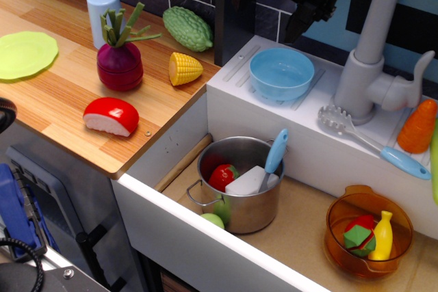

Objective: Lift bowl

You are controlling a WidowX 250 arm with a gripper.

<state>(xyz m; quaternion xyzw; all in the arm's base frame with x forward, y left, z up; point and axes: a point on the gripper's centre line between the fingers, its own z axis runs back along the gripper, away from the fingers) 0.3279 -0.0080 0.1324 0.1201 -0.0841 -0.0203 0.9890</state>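
Note:
The light-blue bowl (281, 73) stands upright and empty on the white ribbed ledge (233, 80) behind the sink basin. My black gripper (298, 27) hangs just above and behind the bowl's far rim, not touching it. Its fingers are dark against the dark wall, but the jaws are open. Nothing is visibly held.
A grey faucet (373, 52) rises right of the bowl, with a spoon (369, 138) and a carrot (417, 126) beyond. In the sink are a steel pot (239, 189) with toys and an orange bowl (368, 234). Corn (183, 68), a beet (120, 59) and a gourd (187, 27) lie on the wooden counter to the left.

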